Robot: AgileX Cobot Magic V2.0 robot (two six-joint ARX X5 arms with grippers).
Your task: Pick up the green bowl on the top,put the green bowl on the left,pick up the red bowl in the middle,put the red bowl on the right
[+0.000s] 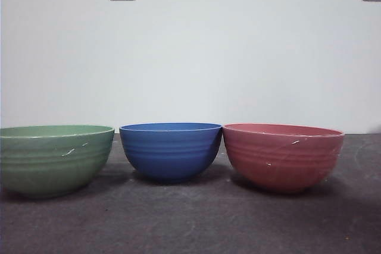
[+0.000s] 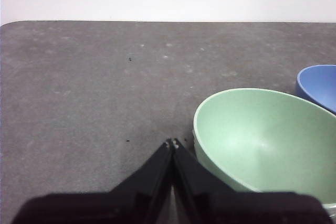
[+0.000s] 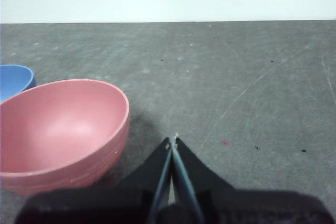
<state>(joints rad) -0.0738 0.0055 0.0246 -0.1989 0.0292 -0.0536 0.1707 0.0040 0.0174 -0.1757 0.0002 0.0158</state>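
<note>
Green bowl (image 1: 55, 159) at left, cut by the frame edge; blue bowl (image 1: 170, 150) in the middle; red bowl (image 1: 282, 156) at right, rim just beside blue's. Left gripper (image 2: 173, 143) clenched, empty, beside green. Right gripper (image 3: 173, 140) clenched, empty, beside red. Bare table (image 1: 196, 224) in front.

Black, wedge-shaped, tapering jaws.

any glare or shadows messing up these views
Front view: soft, dim light; faint shadows under the green bowl, blue bowl and red bowl, no glare. Left wrist view: mild sheen inside the green bowl. Right wrist view: the red bowl casts a soft shadow.
</note>
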